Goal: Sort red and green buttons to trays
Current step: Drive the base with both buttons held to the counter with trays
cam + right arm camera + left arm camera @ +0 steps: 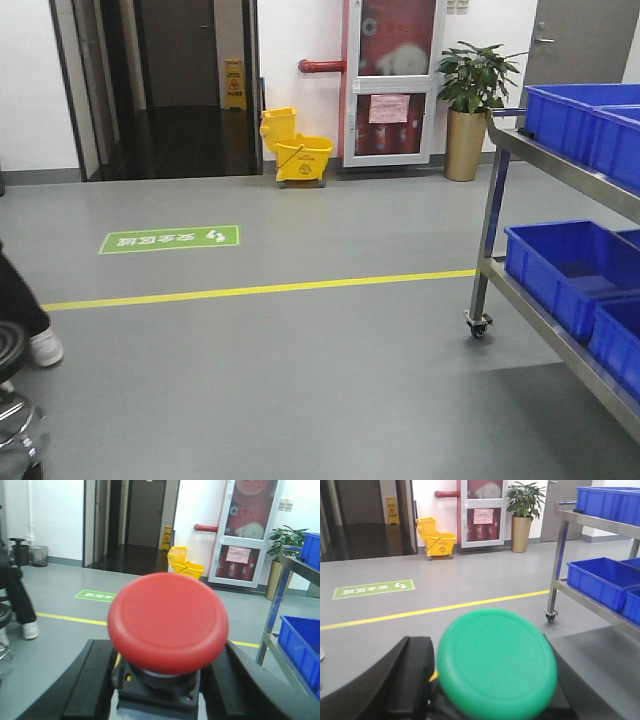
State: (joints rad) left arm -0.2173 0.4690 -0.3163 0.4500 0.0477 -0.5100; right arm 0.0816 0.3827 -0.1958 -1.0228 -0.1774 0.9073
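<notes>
Left hand (487, 692) gripping green button (496, 662), right hand (167, 692) gripping red button (168, 622)

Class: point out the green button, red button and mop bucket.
green button (496, 662), left wrist view, centre of cap.
red button (168, 622), right wrist view, centre of cap.
mop bucket (302, 160), front view, yellow side.

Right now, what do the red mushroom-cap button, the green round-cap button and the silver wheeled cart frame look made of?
The red mushroom-cap button: cap looks moulded plastic, smooth satin with a soft sheen.
The green round-cap button: likewise plastic, matte, with a moulded ring near the rim.
The silver wheeled cart frame: brushed metal, probably stainless, faintly reflective.
</notes>
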